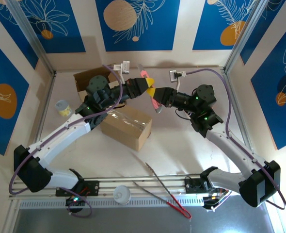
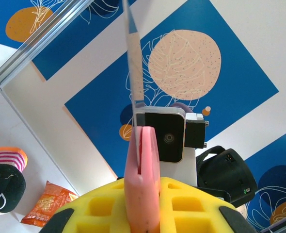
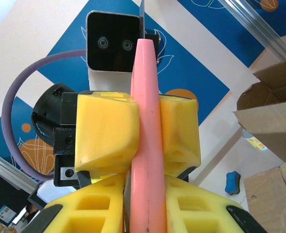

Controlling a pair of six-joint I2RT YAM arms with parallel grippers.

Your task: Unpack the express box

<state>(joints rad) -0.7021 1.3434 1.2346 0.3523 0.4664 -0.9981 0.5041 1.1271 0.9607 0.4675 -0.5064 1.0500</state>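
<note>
pink cutter (image 2: 143, 184) is clamped by the left fingers (image 2: 186, 204) and gripped by the right fingers (image 3: 191, 208) too, probably a midair handover for slicing tape. the taped express box (image 1: 126, 127) is parked on the table (image 1: 182, 145) under the left arm.

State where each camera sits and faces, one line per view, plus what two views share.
Top external: above and behind, looking down on the table, cardboard box, left arm and right arm.
Left wrist: on the left arm, facing up at the wall past the left pincer.
Right wrist: on the right arm, facing the left pincer past the right pincer.
Shared: the pink utility knife, in both wrist views.
</note>
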